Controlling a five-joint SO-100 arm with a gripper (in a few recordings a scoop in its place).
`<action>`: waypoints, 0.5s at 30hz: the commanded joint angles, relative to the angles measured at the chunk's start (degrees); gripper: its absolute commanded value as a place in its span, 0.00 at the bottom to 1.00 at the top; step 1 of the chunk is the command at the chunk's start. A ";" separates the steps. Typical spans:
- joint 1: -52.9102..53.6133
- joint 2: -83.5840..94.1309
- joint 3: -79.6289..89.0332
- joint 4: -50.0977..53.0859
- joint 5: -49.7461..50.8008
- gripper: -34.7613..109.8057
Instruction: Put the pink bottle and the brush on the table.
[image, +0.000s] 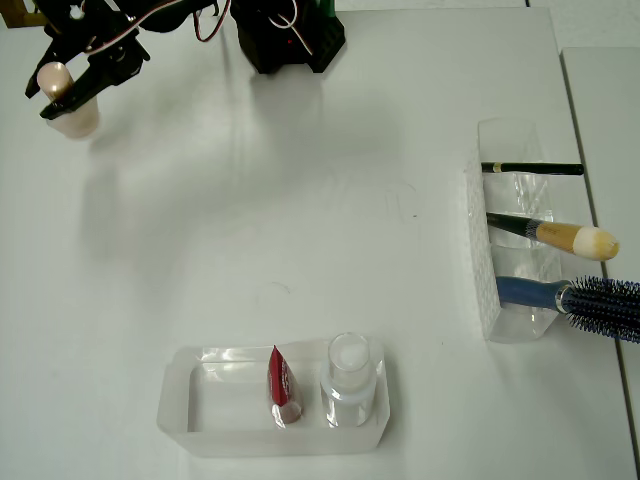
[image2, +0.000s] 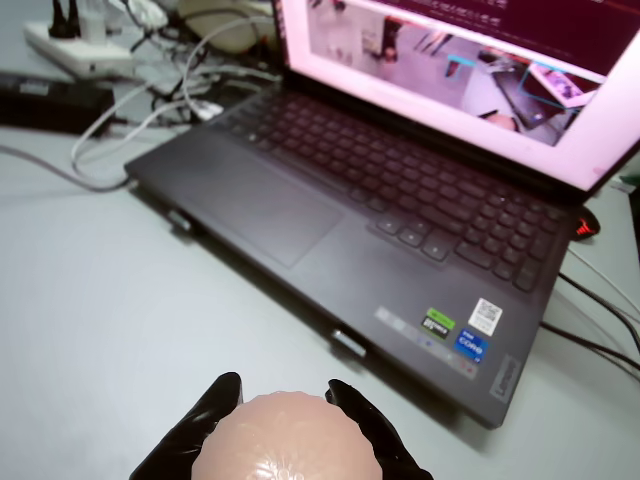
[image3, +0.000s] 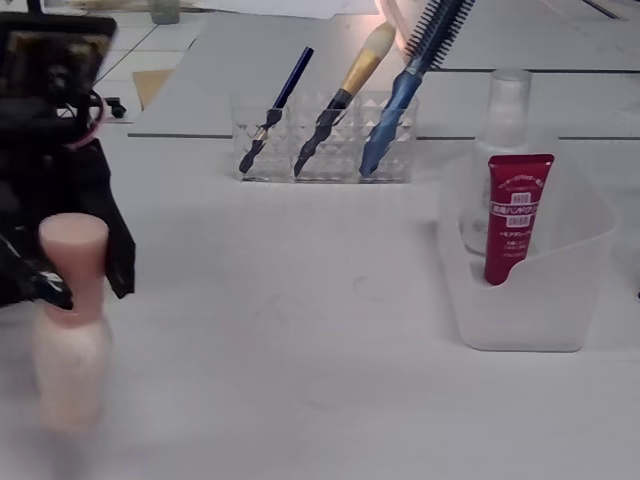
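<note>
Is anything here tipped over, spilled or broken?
Nothing is spilled or broken. The pink bottle is held upright above the table, with the gripper around its neck. The brush still leans in the clear holder, and the red tube stands in the tray.

In the overhead view the pink bottle (image: 70, 105) is held above the far left corner of the table (image: 300, 200), between the fingers of the gripper (image: 62, 88). Well apart at the right edge sits a holder (image: 505, 240) with a thin stick (image: 532, 169), the brush (image: 560, 236) and a hairbrush (image: 580, 298) side by side in it. Near the front edge a tray (image: 200, 400) holds a tube (image: 283, 385) with a capped bottle (image: 349, 375) just right of it
</note>
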 joint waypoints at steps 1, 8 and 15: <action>1.14 2.20 0.26 -2.20 2.81 0.24; 1.58 -2.64 0.79 -8.53 4.75 0.24; 3.69 -9.05 1.23 -16.08 2.55 0.24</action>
